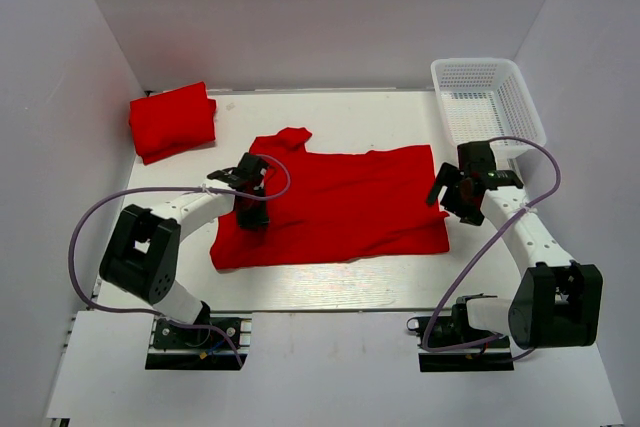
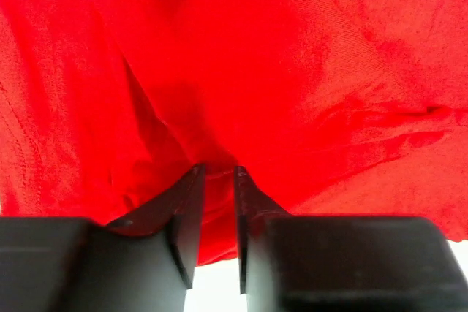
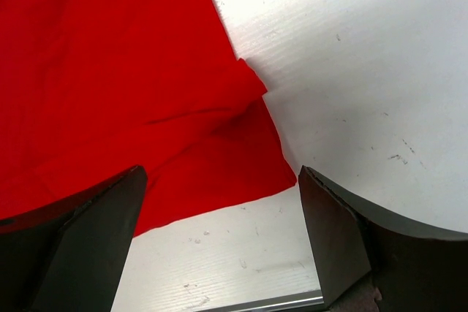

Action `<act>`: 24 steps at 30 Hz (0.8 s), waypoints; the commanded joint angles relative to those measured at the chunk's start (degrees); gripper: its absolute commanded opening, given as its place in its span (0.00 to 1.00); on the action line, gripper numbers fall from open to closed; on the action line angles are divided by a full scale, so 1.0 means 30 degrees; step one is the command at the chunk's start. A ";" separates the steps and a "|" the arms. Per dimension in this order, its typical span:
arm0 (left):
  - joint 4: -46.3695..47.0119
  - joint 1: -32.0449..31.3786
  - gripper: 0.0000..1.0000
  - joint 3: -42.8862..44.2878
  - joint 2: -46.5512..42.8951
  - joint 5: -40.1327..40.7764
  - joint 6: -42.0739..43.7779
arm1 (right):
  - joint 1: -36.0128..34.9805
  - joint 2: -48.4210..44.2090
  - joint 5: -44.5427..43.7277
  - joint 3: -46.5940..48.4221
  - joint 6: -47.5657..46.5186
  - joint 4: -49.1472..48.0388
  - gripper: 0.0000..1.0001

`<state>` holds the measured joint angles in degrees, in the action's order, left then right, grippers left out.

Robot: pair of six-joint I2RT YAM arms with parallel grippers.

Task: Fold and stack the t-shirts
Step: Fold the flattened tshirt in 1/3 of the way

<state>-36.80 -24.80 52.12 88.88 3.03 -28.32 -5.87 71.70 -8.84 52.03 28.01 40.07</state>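
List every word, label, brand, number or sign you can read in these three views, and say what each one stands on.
None: no text can be read in any view.
The spread t-shirt and the folded t-shirt are plain red, with no print.
The white basket and the table bear no marking.
The left arm and right arm show no legible label.

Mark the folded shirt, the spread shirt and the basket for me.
folded shirt (image 1: 172, 123), top view, middle of its upper face.
spread shirt (image 1: 350, 202), top view, centre of its body.
basket (image 1: 475, 61), top view, far rim.
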 commanded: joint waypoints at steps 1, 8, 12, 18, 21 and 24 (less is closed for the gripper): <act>0.0021 -0.0113 0.32 0.0557 0.0226 0.0309 0.0005 | -0.0007 0.0035 -0.0362 -0.0117 0.0038 -0.0146 0.90; -0.0156 -0.0289 0.26 0.0557 0.0402 0.0661 0.0005 | -0.0007 -0.0257 -0.0686 -0.0176 0.0097 0.0089 0.90; 0.0310 -0.0289 0.22 0.0557 0.0402 0.0661 0.0005 | -0.0006 -0.0346 -0.0686 -0.0263 0.0156 0.0089 0.90; 0.0107 -0.0289 0.00 0.0762 0.0522 0.1335 0.0005 | 0.0022 -0.0697 -0.0803 -0.0176 0.0214 0.0148 0.90; 0.0107 -0.0289 0.00 0.0936 -0.0269 0.1510 0.0005 | 0.0022 -0.0844 -0.0804 -0.0146 0.0243 0.0177 0.90; 0.0339 -0.0289 0.00 0.1143 -0.1470 0.1307 0.0210 | -0.0036 -0.0961 -0.0774 -0.0205 0.0244 0.0177 0.90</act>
<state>-37.17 -25.36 52.77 90.26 6.04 -28.25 -5.85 70.28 -10.37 51.62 28.27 40.34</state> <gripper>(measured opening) 0.026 0.904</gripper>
